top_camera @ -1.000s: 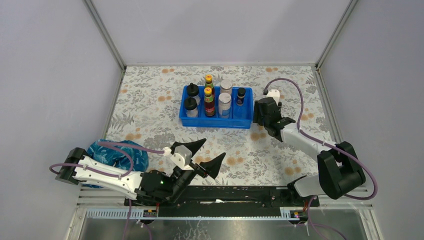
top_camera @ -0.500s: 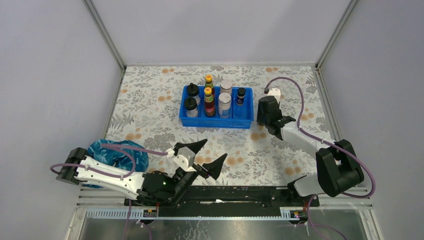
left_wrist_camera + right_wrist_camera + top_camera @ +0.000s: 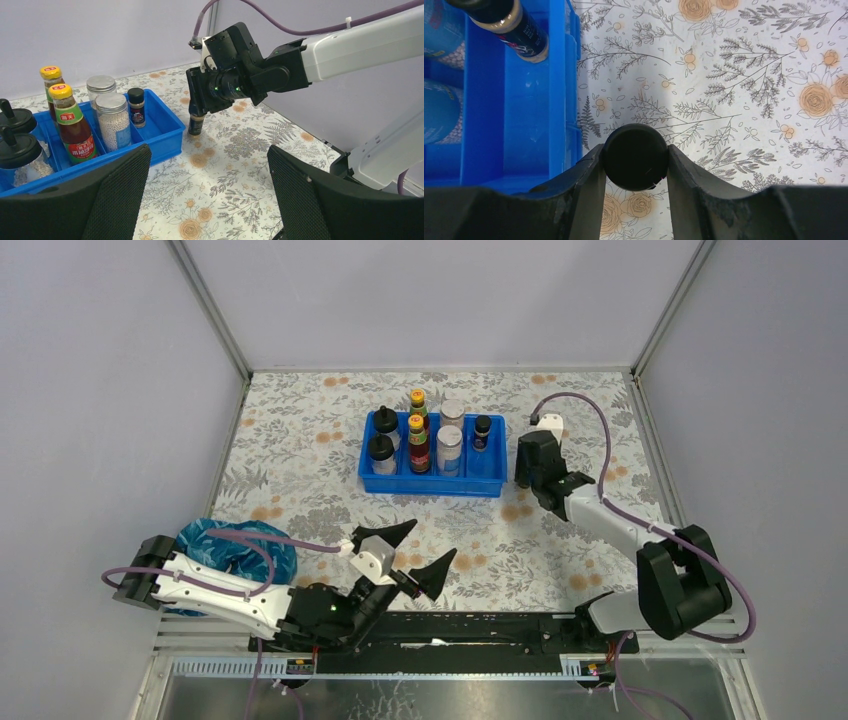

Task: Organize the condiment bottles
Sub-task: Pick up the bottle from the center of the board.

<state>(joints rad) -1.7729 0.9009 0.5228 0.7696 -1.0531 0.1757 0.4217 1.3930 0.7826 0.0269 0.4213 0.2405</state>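
**A:** Fingers (image 3: 586,182) on the right gripper (image 3: 635,162) are clamped on either side of a black cap, and the right wrist view shows them tight against it. The left gripper (image 3: 428,543) hangs near the front edge of the table (image 3: 300,450), fingers wide apart, holding nothing. So what step is this?

**B:** Picking up the last one, I'd say. The blue tray (image 3: 432,486) has seven standing in it: two black-domed bottles (image 3: 383,440) on the left, then two red sauce bottles (image 3: 417,443) with yellow caps, two silver-lidded jars (image 3: 449,448), and one little dark bottle (image 3: 482,430) at the back right. The eighth bottle (image 3: 195,125) stands on the table just beside the tray's right wall. That's the one being gripped.

**A:** Next move?

**B:** My guess is lift it straight up, clear the wall, and set it in the free spot in front of the little dark bottle. It needs to stay upright and not knock its neighbour.

**A:** Which camera helps most?

**B:** Overhead hides it under the gripper. The left wrist view shows it upright with its base on the table. The right wrist view shows the grip itself and the gap to the tray.
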